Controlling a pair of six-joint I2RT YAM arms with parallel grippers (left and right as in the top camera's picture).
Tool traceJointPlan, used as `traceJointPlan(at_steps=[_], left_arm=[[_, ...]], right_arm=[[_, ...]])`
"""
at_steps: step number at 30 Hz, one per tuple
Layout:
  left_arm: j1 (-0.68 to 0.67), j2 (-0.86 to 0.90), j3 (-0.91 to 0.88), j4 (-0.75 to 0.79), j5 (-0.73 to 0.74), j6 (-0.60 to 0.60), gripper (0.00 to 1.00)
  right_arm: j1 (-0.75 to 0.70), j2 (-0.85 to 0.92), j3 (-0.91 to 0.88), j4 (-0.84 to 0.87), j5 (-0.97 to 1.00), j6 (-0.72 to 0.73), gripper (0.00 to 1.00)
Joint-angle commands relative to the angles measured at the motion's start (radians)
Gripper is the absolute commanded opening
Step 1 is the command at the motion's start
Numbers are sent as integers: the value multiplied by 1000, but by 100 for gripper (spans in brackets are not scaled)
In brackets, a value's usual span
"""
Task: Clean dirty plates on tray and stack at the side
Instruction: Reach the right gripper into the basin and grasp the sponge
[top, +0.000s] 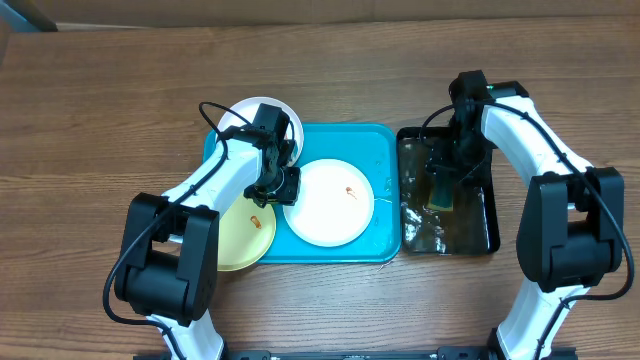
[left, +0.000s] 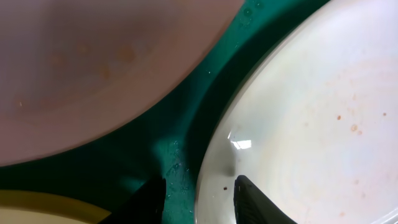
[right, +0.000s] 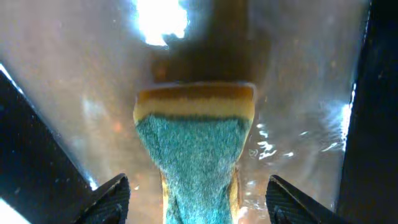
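Left hand (left: 200, 186) is down low at the tray, fingers (left: 252, 199) parted and straddling the rim of the middle white plate (left: 311, 112): one finger over the plate, the other over the tray outside it. There is a gap on both sides, so nothing is pinched. That plate lies flat in the middle of the blue tray (top: 385, 140), with a small orange smear (top: 348, 190) near its centre. A second white plate (top: 250, 110) sits at the tray's far left corner, reaching past the edge. A yellow plate (top: 240, 240), with its own orange mark, is at the near left corner, partly hidden under the arm.

Over to the right hand (right: 199, 199): it is spread wide above a sponge (right: 193, 149), green scrubbing face up with a yellow layer beneath. Neither finger touches it. The sponge lies in the wet black tray (top: 480, 215), which sits just beside the blue one on the wooden worktop (top: 100, 100).
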Motion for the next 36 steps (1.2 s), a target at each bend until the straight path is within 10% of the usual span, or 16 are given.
traceJointPlan(at_steps=[1, 7, 10, 13, 15, 19, 27, 31, 36], left_arm=[[-11, 6, -3, 4, 8, 8, 38], [-11, 6, -3, 4, 8, 8, 39], [-11, 6, -3, 4, 8, 8, 38], [-11, 6, -3, 4, 8, 8, 38], [-11, 6, -3, 4, 8, 8, 39], [-12, 6, -3, 4, 9, 8, 39], [-12, 6, -3, 4, 8, 8, 40], [-13, 6, -3, 4, 8, 8, 40], [-13, 6, -3, 4, 8, 8, 41]], right_arm=[[6, -2, -33, 31, 23, 3, 72], [6, -2, -100, 180, 22, 3, 68], [6, -2, -109, 211, 20, 3, 4], [6, -2, -108, 202, 14, 3, 7], [6, -2, -107, 178, 8, 3, 45], [6, -2, -106, 134, 7, 2, 64], [7, -2, -107, 68, -64, 3, 38], [7, -2, -106, 71, -76, 3, 4], [5, -2, -57, 5, -97, -6, 4]])
